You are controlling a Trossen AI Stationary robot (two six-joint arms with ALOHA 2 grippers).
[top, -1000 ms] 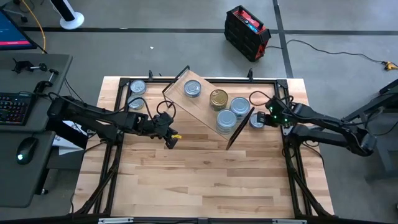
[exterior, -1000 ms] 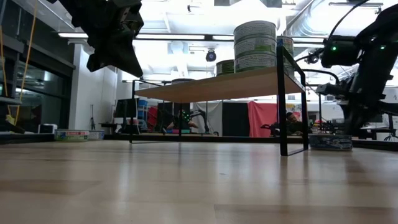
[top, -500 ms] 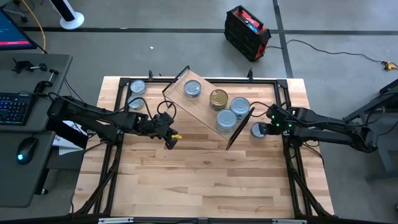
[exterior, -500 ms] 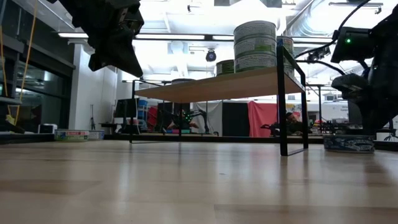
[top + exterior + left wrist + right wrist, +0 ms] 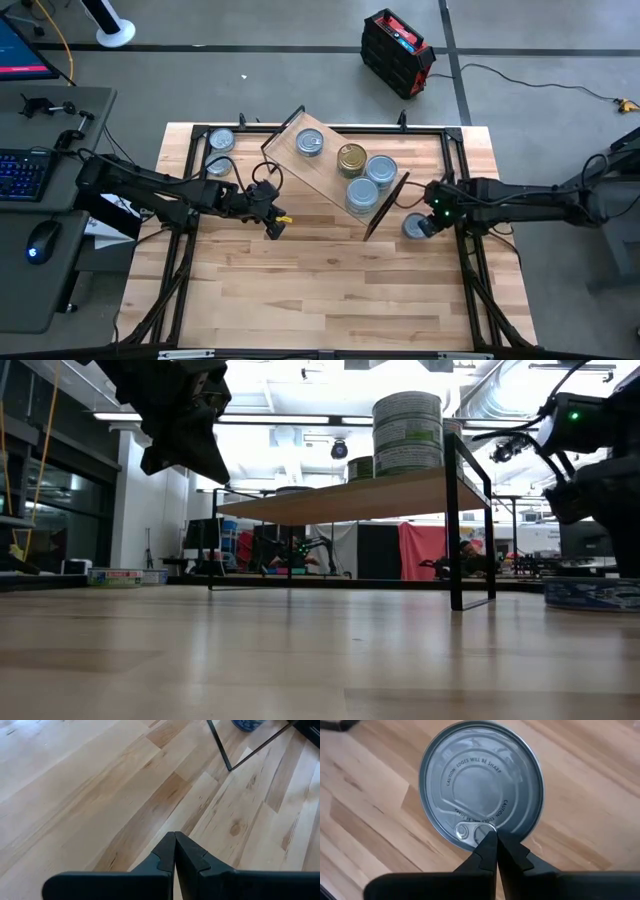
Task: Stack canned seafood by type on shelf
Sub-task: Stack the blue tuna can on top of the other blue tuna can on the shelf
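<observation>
We are holding our right end effector (image 5: pixel 492 840) pinched tight on the pull tab of a silver-topped can (image 5: pixel 481 785) lying flat just beside the shelf (image 5: pixel 330 165).

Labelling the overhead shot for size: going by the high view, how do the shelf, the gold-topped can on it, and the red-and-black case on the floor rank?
1. shelf
2. red-and-black case
3. gold-topped can

The case lies lower, farther from the camera, so it looks somewhat smaller than it is.
</observation>
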